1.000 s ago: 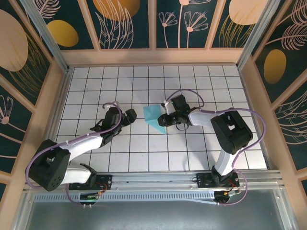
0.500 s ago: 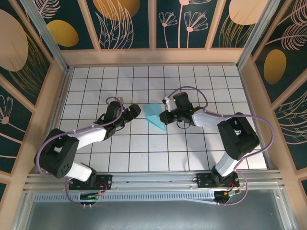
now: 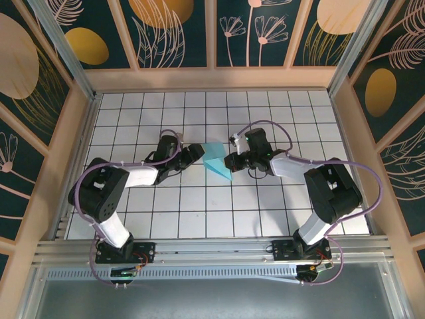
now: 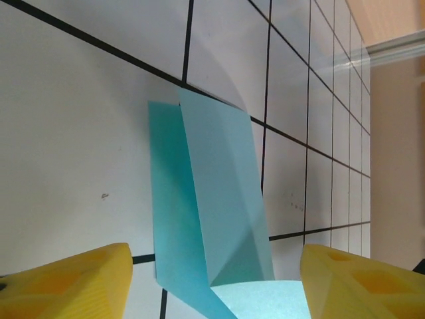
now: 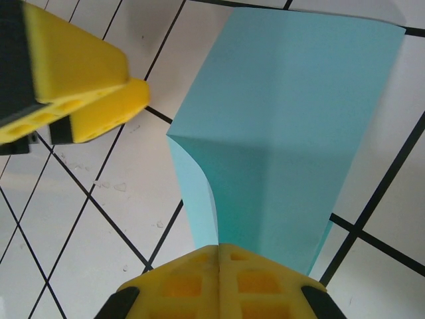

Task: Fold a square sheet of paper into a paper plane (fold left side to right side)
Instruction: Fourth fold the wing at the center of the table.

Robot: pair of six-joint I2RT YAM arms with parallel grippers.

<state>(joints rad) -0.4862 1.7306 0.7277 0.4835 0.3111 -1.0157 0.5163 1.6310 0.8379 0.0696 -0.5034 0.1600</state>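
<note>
The square sheet of paper [image 3: 217,162], turquoise and partly folded along a lengthwise crease, sits about midway across the bench [image 3: 265,212], equally far from its near and far edges. The right end effector [image 5: 219,250] is pinched closed on the sheet's right-hand end, and one flap curls loose beside the crease. The left end effector [image 3: 194,153] hangs just beside the sheet's left edge, its yellow fingers [image 4: 66,282] spread wide and holding nothing.
</note>
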